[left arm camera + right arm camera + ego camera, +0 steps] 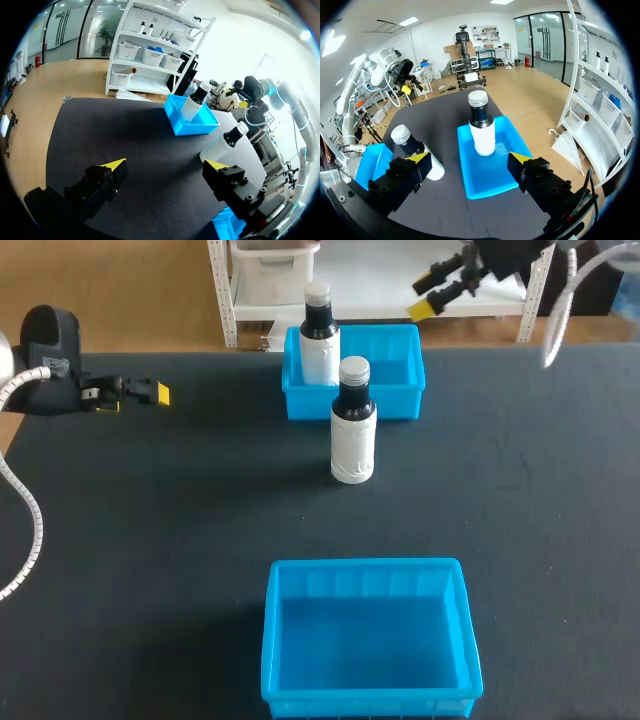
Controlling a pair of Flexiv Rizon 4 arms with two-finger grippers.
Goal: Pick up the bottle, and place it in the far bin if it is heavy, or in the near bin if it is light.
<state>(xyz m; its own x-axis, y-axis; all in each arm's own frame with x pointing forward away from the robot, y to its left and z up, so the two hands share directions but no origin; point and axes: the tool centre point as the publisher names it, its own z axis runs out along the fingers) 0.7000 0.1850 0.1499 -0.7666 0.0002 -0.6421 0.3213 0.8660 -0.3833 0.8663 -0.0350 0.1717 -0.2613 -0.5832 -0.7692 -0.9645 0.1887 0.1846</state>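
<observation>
From above, the bottle (353,425) was seen upright, ungrasped, between far bin (395,402) and near bin (365,566). At the left wrist, the left gripper (166,165) was spread wide. At the right wrist, the right gripper (469,157) was likewise wide, so pickup was judged pending, with reach and grasp required.

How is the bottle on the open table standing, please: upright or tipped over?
Upright. The bottle stands on its base on the table, cap uppermost, outside the far bin.

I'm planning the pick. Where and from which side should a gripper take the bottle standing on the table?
Probably grip the bottle around its white body, below the narrow dark neck, coming level from an open side; it stands upright, with the far bin behind it.
</observation>
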